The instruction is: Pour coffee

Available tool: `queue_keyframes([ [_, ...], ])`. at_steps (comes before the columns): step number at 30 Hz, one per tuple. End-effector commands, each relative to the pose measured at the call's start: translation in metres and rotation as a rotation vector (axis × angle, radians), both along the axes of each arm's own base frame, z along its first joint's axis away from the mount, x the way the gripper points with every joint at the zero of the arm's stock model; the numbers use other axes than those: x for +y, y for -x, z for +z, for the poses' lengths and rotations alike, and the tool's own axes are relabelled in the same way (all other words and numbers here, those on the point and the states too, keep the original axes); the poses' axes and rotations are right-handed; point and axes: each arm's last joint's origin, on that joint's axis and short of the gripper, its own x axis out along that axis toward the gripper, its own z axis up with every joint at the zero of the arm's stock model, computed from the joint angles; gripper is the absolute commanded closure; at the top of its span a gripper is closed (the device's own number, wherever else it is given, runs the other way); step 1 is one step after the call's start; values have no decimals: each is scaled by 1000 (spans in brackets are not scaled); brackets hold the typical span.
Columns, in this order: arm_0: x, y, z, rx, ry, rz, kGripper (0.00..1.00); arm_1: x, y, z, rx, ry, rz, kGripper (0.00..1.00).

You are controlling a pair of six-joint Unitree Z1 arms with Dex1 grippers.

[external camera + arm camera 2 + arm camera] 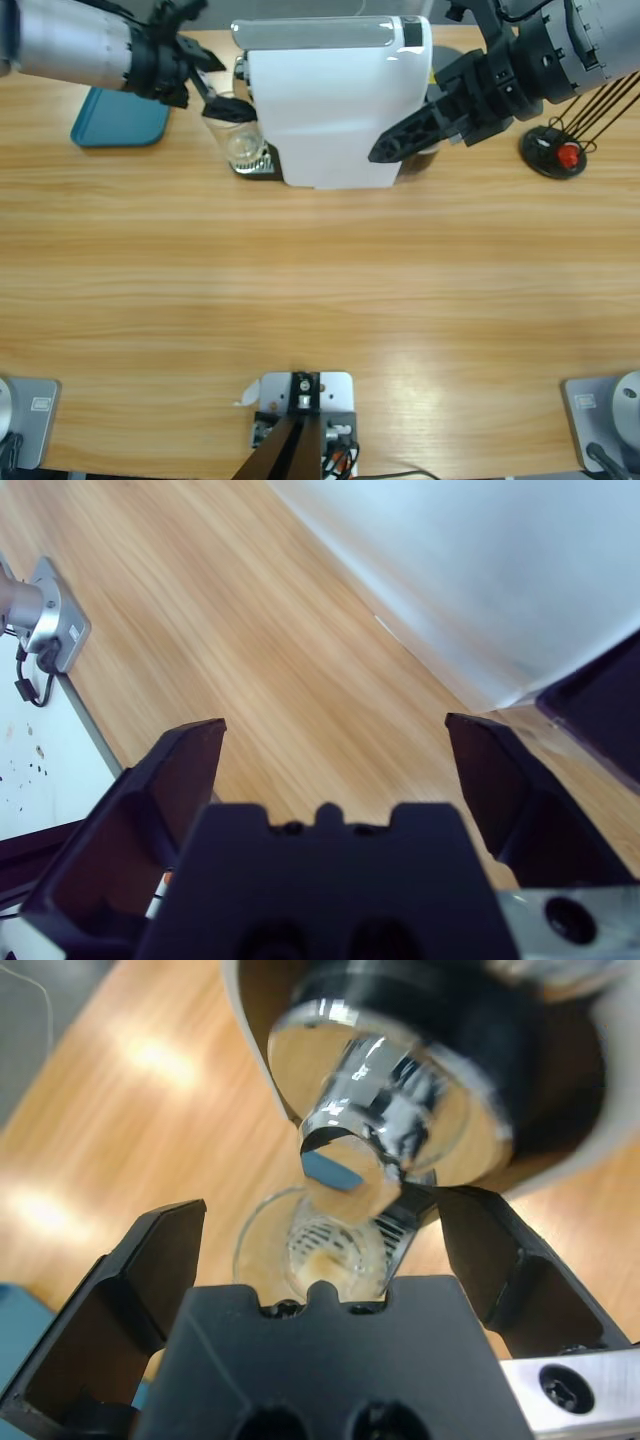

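Silver-grey cylindrical arms (75,45) end in black wrists and matte black two-jawed pincers (400,140).

Long wooden surface (320,300), and along its far edge stands a white coffee machine (335,100) near the middle. A teal tray (115,125) lies toward the far left corner, a black round object with a red centre (556,153) far right.

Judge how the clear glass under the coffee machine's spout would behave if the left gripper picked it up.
The glass looks smooth and clear, so probably slippery and breakable if squeezed hard. It appears nearly empty, so likely light. Standing on the drip grate under the chrome spout, it could tip if the open left gripper nudges it.
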Motion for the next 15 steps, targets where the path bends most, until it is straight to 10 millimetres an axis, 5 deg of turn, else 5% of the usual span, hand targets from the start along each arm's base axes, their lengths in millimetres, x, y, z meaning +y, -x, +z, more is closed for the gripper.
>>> queue_keyframes([
  [1,19,26,-2,18,-6,19,0,0,12,0,12,-15,26,0],
  [6,43,37,1,45,13,159,0,-1,14,2,8,-19,27,0],
  [15,80,18,-20,240,120,471,0,-3,19,6,8,-20,24,0],
])
